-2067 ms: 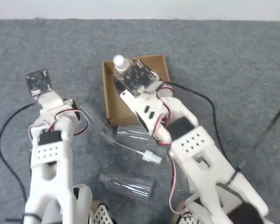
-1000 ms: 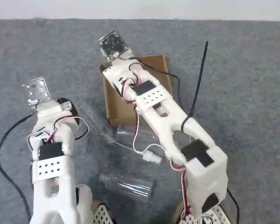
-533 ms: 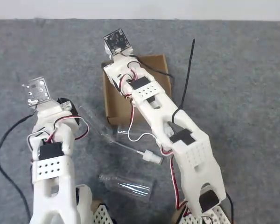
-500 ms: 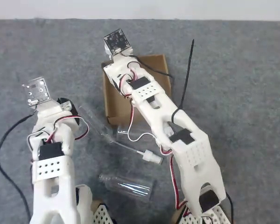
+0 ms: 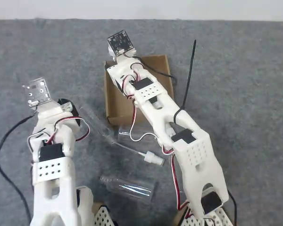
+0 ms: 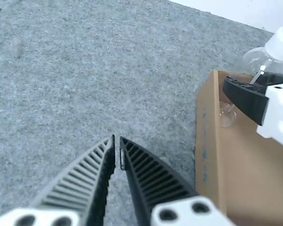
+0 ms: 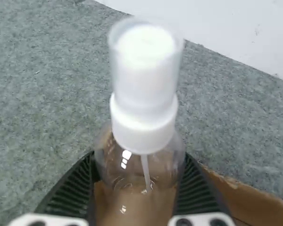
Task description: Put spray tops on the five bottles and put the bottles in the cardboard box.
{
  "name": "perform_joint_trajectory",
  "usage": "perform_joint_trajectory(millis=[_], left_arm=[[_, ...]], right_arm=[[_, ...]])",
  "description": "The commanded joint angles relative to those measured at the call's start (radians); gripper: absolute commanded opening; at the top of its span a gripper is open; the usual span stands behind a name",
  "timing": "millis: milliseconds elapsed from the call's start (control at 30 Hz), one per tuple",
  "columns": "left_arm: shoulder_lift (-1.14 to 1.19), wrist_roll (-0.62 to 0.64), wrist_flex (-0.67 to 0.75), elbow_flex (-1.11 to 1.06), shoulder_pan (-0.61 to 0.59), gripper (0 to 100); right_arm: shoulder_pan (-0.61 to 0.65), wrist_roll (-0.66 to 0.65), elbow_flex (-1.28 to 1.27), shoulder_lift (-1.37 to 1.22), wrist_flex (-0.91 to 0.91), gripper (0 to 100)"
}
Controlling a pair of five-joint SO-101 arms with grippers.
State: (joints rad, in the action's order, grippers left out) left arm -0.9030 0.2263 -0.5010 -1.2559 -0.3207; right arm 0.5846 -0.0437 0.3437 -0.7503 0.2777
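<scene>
My right gripper (image 7: 139,190) is shut on a clear bottle (image 7: 141,165) that stands upright with a white spray top (image 7: 144,94) on it. It holds the bottle over the far left corner of the cardboard box (image 5: 162,70). The left wrist view shows that bottle (image 6: 269,52) above the box wall (image 6: 205,141). My left gripper (image 6: 117,141) is shut and holds nothing, over the grey carpet left of the box. A capless bottle (image 5: 132,134) lies against the box's near side. A loose spray top (image 5: 152,158) with its tube and another bottle (image 5: 129,186) lie nearer the arm bases.
A further clear bottle (image 5: 95,120) lies between the left arm (image 5: 52,141) and the box. The right arm (image 5: 155,106) stretches across the box and the bottles. Grey carpet (image 5: 245,94) covers the table, with open room to the right and far left.
The right arm has stretched out and carried its bottle to the box's far left corner, then nearly stopped. The left arm drew back slightly early on and has since kept still.
</scene>
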Motion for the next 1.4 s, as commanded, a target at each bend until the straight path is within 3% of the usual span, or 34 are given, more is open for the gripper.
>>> perform_joint_trajectory(millis=[0, 733, 1033, 1367], left_arm=[[-0.04, -0.009, 0.032, 0.008, 0.003, 1], [-0.04, -0.009, 0.028, 0.008, -0.002, 1], [-0.04, -0.009, 0.028, 0.008, -0.002, 1], [-0.04, -0.009, 0.031, 0.008, -0.002, 1]], right_arm=[[-0.021, 0.008, 0.068, 0.001, -0.024, 0.9], [0.001, 0.006, 0.028, -0.004, -0.018, 1.3], [0.007, 0.006, 0.028, -0.004, 0.025, 22.9], [0.022, 0.008, 0.028, -0.001, 0.025, 24.2]])
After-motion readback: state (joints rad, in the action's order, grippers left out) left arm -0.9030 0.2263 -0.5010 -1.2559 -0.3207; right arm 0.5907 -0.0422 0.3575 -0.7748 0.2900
